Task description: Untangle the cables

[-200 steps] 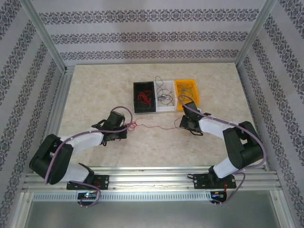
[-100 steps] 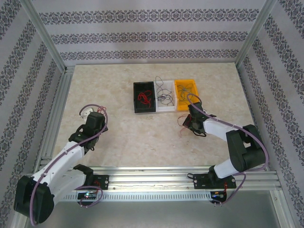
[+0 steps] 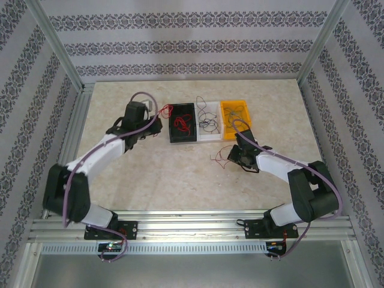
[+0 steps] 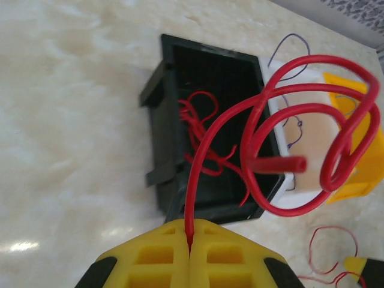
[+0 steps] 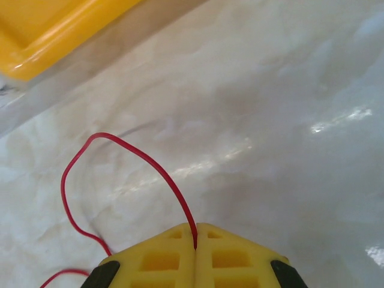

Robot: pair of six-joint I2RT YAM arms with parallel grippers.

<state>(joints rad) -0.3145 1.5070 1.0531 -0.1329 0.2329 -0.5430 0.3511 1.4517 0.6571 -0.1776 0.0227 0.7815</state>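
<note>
- Your left gripper pinches a coiled red cable beside the black bin; its springy loops may catch the rim.
- Your right gripper pinches another red cable lying on the table; a tug could slip it free.

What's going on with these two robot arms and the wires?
The left gripper is shut on a curly red cable, holding it beside the black bin, which has red wires inside. The right gripper is shut on another thin red cable low over the table, near the yellow bin.
</note>
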